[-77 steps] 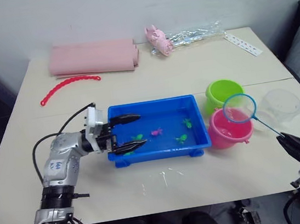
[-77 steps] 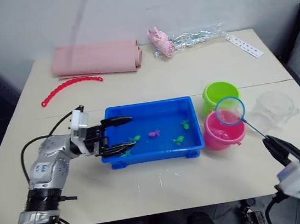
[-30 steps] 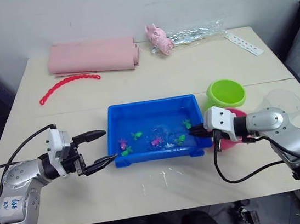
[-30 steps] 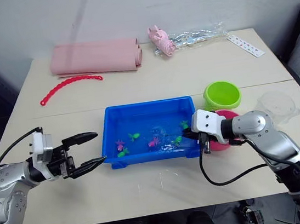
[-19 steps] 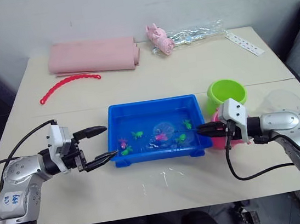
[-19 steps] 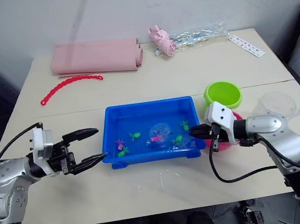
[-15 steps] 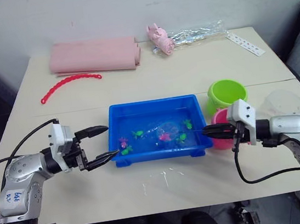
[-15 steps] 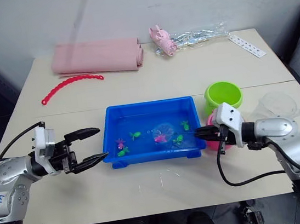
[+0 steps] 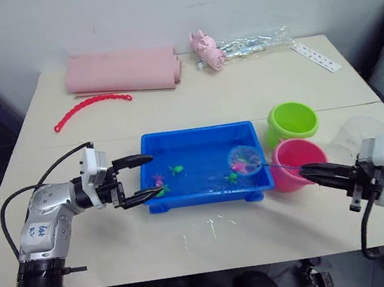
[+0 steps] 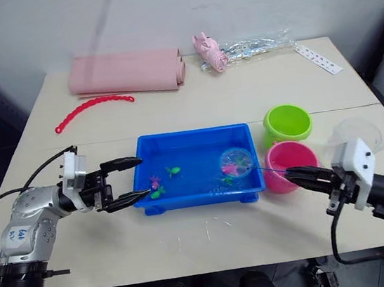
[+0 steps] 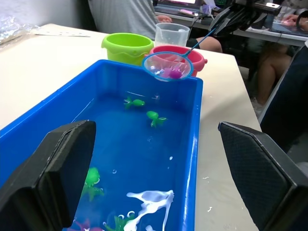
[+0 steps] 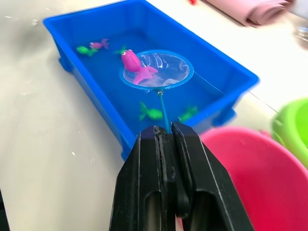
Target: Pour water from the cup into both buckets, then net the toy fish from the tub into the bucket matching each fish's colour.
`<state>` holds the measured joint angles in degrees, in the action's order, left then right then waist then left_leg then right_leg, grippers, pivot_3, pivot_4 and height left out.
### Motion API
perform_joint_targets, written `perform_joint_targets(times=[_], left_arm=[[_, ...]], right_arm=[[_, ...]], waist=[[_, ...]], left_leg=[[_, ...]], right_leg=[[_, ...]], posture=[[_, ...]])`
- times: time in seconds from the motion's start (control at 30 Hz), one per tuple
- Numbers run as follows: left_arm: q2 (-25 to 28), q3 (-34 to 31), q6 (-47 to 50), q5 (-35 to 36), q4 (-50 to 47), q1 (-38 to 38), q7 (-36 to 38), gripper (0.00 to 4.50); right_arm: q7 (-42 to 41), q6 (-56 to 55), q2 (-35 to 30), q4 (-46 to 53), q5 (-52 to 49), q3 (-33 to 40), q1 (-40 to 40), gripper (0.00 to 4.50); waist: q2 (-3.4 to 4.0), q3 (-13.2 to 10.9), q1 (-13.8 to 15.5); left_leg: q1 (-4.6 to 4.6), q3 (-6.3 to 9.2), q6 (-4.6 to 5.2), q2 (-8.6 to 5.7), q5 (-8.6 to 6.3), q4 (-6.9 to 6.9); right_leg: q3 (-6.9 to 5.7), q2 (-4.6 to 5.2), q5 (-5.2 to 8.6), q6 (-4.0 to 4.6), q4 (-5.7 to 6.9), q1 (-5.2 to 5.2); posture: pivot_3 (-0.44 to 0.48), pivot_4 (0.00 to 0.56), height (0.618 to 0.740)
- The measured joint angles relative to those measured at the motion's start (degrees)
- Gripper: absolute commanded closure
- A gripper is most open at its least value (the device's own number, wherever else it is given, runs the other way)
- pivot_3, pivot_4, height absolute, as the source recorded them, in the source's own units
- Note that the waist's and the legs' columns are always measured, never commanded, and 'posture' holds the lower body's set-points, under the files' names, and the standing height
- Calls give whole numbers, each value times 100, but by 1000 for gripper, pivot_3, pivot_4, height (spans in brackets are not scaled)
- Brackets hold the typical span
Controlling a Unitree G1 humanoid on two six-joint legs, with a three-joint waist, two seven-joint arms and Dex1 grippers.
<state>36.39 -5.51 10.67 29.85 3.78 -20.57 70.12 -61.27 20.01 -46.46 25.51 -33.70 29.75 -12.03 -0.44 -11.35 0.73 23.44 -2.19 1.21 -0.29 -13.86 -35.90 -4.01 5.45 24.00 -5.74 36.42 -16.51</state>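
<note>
At the left end of the tub, the left gripper is held wide apart, one finger inside the rim and one outside, gripping nothing. Further right, a pink fish is cradled in the net, raised over the tub's right end. The net's handle is clamped in the closed right gripper and runs rightward across the pink bucket, which lies just right of the hoop, so a short rightward carry by the nearer right arm is judged sufficient.
</note>
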Motion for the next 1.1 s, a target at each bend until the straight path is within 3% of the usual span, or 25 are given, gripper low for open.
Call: perform_joint_targets(times=[0.27, 0.53, 0.8, 0.87, 1.1], left_arm=[[-343, 394, -171, -157, 717, -725, 404, 40], [-638, 616, -201, -208, 894, -1003, 579, 40], [-985, 659, 116, -147, 520, -1043, 385, 40], [-1087, 653, 249, -67, 346, -983, 260, 40], [-1090, 643, 387, -22, 132, -821, 168, 40]], right_arm=[[84, -226, 495, 468, -155, 1436, -1221, 4500], [69, -1015, 741, 309, 344, 2287, -1806, 4500], [436, -3533, 802, -289, 2168, 2217, -1743, 4500], [639, -4651, 798, -595, 2872, 2003, -1688, 4500], [1292, -6121, 741, -1110, 4271, 1818, -1622, 4500]], waist=[[3, -1, 78], [2, -1, 64], [3, -1, 51], [2, -1, 63], [3, 0, 57]], left_leg=[[-2, -2, -1, -1, 1, 0], [-6, -5, -2, -2, 1, 0], [-14, -10, -7, -2, 4, 8], [-13, -9, -7, -2, 4, 6], [-15, -9, -11, -1, 7, 6]], right_leg=[[2, -3, 0, 0, 2, 1], [7, -4, 0, -1, 1, 2], [15, -4, 0, -1, 1, 3], [14, -5, 0, -1, 1, 3], [15, -6, 0, -1, 2, 4]], posture=[[0, 150, 740], [0, 150, 740], [0, 150, 740], [0, 150, 740], [0, 150, 740]])
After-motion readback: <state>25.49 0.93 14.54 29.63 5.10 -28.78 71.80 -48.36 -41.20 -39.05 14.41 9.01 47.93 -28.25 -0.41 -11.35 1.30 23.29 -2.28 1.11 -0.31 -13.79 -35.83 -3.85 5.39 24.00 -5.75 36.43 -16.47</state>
